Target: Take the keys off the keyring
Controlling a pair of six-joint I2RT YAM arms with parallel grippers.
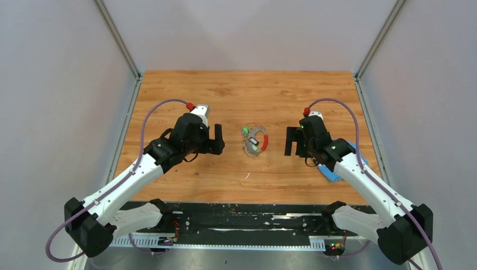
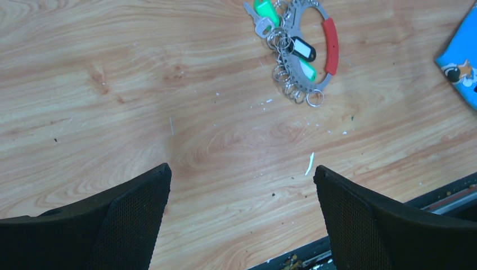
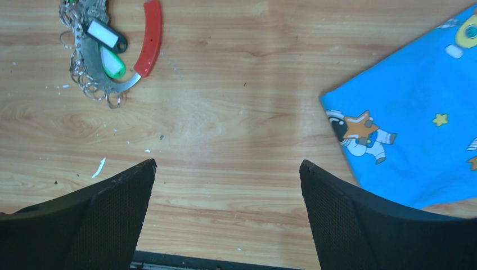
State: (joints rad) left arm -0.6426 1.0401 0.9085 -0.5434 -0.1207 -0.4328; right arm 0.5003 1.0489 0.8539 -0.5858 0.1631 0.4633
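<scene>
The keyring (image 1: pixel 256 141) is a thin silver toothed ring with a red sleeve (image 1: pixel 265 141), lying flat mid-table between both arms. Its keys (image 1: pixel 246 131) are still on it: a green-headed key (image 2: pixel 263 8), a pale tag with a dark frame (image 2: pixel 301 49) and another green one (image 2: pixel 307 69). The ring also shows in the right wrist view (image 3: pixel 85 55). My left gripper (image 1: pixel 218 140) is open and empty left of the ring, above bare wood (image 2: pixel 242 171). My right gripper (image 1: pixel 290 142) is open and empty to the ring's right (image 3: pixel 228 164).
A blue cartoon-print cloth (image 1: pixel 336 170) lies under the right arm, and shows in the right wrist view (image 3: pixel 416 107). Small white flecks (image 2: pixel 309 163) are scattered on the wood near the ring. A black rail (image 1: pixel 236 216) runs along the table's near edge.
</scene>
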